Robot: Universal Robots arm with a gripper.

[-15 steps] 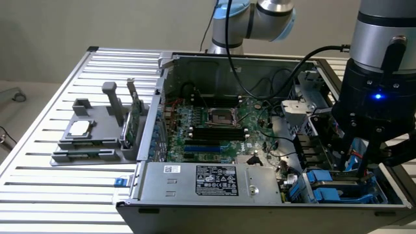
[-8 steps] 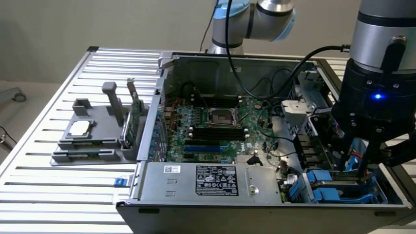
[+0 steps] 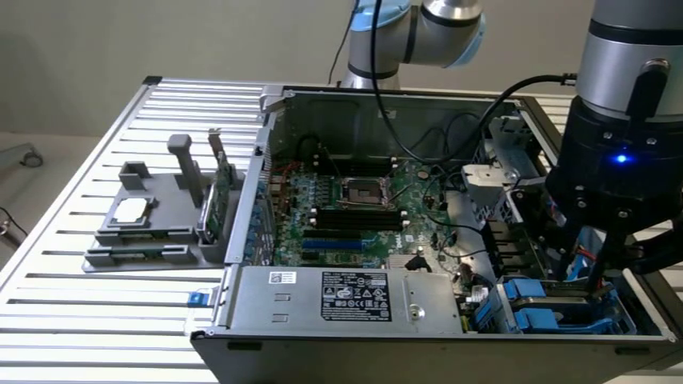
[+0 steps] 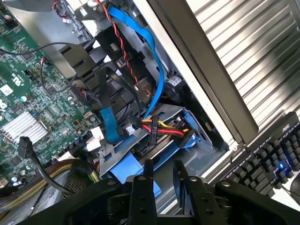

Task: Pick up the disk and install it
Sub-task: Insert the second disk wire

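Seemingly we're mid-install: black gripper (image 4: 164,165) is empty near blue-framed grey metal disk (image 4: 123,178), lower frame, unseated inside open grey metal computer case (image 3: 353,342).

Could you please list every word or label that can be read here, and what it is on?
"AOC": black keyboard.
Black label on the silver metal power supply box: too small to read.
Printing on the green motherboard: too small to read.
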